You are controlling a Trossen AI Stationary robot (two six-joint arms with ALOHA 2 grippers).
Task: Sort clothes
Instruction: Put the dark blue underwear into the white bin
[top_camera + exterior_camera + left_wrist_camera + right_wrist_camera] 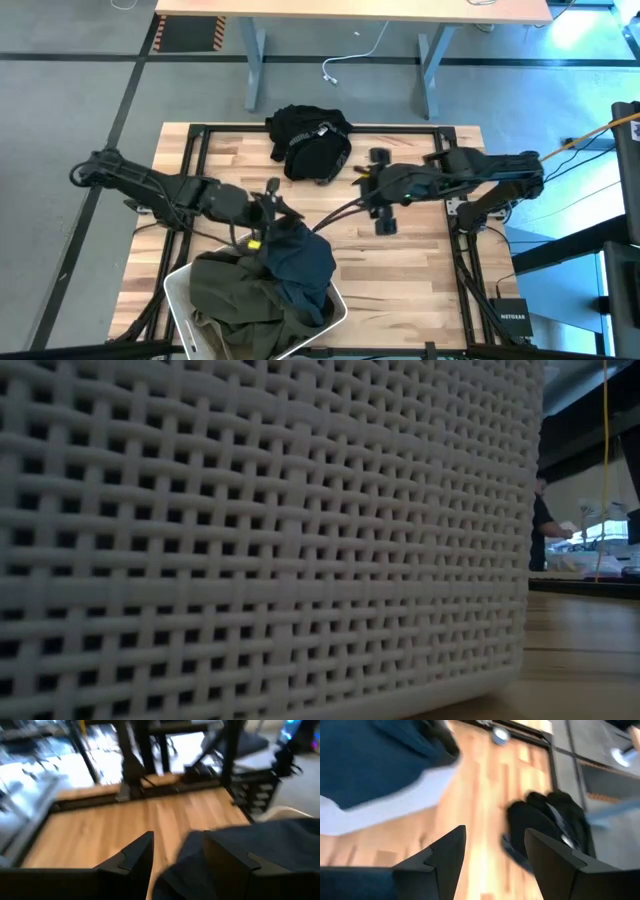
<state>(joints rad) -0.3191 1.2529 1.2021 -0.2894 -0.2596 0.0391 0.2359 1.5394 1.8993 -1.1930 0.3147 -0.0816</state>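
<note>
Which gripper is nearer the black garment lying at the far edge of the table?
Right. The right gripper is open beside the black garment, with nothing held. The left gripper is farther off, over the dark blue garment at the white bin.

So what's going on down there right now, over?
Left hand part open at dark blue garment above white bin. Right hand open, empty. Black garment still on table. Nothing blocking.

Crumpled black fabric garment [309, 142] with pale trim lies in loose heap on wooden table, well apart from white woven plastic bin [178, 290], toward far edge. Olive-khaki soft garment [240, 298] bunched inside bin, filling most of it. Dark blue-grey garment [302, 264] draped over bin's far rim, partly lifted.
</note>
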